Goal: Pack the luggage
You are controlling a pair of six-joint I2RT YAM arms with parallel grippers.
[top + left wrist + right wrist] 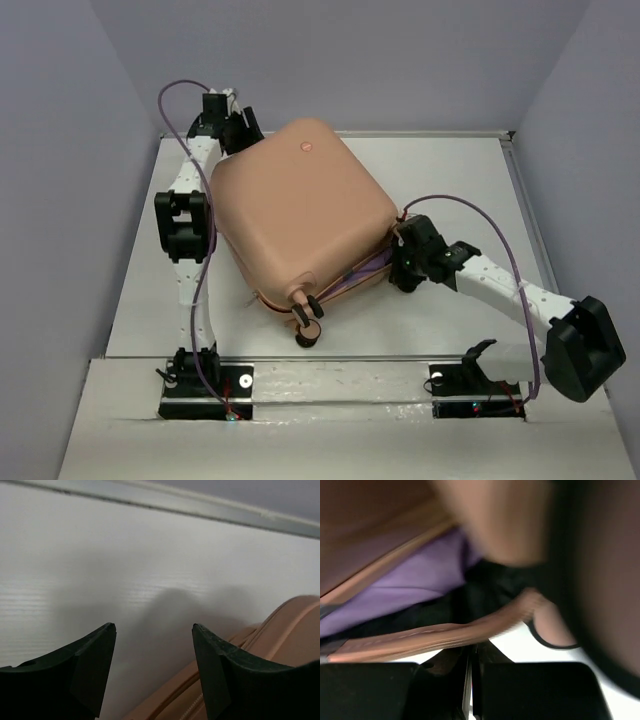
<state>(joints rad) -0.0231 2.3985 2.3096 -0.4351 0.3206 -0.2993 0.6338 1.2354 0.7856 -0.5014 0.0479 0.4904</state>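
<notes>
The peach-pink luggage (300, 210) lies flat on the white table (470, 180), lid down, its caster wheels (308, 325) pointing at me. A purple cloth (370, 265) shows through the gap in its right seam, and also in the right wrist view (420, 575). My left gripper (245, 130) is open and empty at the luggage's far left corner; the left wrist view shows the gripper (152, 627) above the bare table beside the shell (295, 630). My right gripper (400, 250) is at the luggage's right edge. Its fingers (471, 650) are pressed together right at the peach zipper seam (430, 635).
Grey walls close the table in at the back (330, 60) and on both sides. A raised rim (210, 510) runs along the table's far edge. A rounded peach part with a black rim (555, 625) sits just right of my right gripper's tips.
</notes>
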